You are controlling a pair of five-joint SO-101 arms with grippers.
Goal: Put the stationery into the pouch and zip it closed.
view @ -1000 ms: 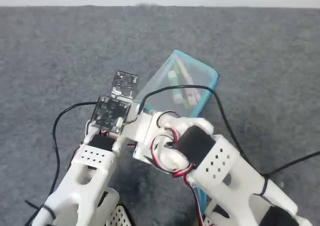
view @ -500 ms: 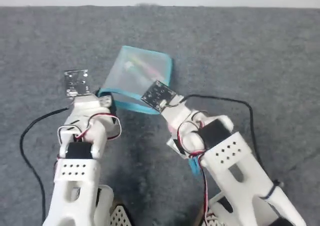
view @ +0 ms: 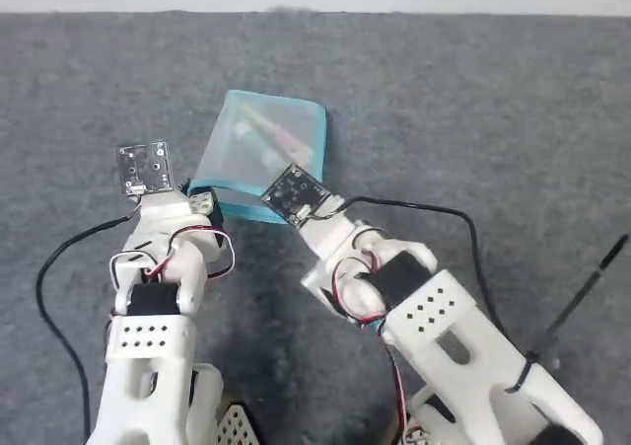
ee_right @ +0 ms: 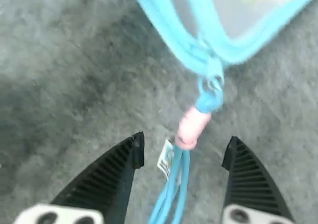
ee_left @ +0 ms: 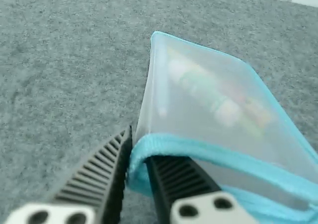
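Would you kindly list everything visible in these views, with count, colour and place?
pouch: one, translucent with blue trim, on the table between the two arms.
stationery: several pieces, exact count unclear, green, pink and white, inside the pouch.
zipper pull: one, pink bead on blue cord, at the pouch's zipper end.
table: one, grey, carpet-like.
cables: several, black, trailing from the arms.
left arm: one, white, black jaws shut on the pouch's corner.
right arm: one, white, black jaws open, zipper pull seen between them.

Soft, even light; faint shadows
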